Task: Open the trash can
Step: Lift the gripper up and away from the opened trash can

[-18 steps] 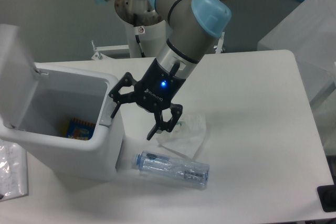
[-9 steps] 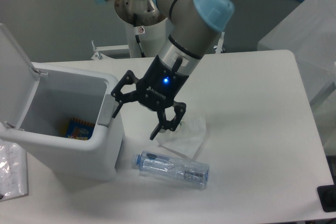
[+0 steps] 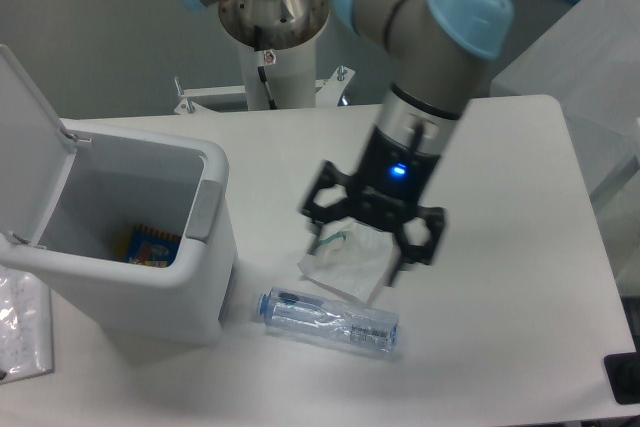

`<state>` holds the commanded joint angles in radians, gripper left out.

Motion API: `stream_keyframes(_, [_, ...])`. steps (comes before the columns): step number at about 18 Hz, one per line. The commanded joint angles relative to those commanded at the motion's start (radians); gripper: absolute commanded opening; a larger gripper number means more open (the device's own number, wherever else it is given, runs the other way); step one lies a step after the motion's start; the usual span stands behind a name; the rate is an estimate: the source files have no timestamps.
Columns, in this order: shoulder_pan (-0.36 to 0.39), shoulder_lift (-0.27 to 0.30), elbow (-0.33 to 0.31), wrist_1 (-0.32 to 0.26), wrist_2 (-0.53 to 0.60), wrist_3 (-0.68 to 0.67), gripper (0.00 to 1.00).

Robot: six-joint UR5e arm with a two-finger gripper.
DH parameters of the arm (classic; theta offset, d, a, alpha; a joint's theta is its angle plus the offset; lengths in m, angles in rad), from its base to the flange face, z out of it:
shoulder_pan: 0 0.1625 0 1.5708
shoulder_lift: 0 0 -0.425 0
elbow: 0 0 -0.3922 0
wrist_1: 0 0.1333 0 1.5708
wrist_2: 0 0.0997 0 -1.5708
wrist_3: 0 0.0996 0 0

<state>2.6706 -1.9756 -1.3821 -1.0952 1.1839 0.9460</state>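
I see the trash can [image 3: 150, 277] at the left of the white surface [image 3: 500, 197], its lid [image 3: 25, 137] standing upright and a colourful packet [image 3: 152, 244] lying inside. My gripper [image 3: 370, 247] hangs well right of it, fingers [image 3: 316, 219] spread wide and holding nothing, high above a crumpled white wrapper [image 3: 345, 265]. A clear plastic bottle [image 3: 330, 319] lies in front.
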Motion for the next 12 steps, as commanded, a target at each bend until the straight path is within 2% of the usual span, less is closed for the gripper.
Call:
stream_keyframes(3, [0.022,-0.057,0.011,-0.003,0.104,0.130,1.00])
stream_keyframes(5, [0.031,-0.112,0.011,-0.006,0.149,0.267,1.00])
stream_keyframes(7, [0.051,-0.135,0.021,-0.018,0.187,0.376,1.00])
stream_keyframes(10, [0.049,-0.140,0.044,-0.069,0.198,0.398,1.00])
stream_keyframes(12, [0.045,-0.158,0.055,-0.077,0.216,0.396,1.00])
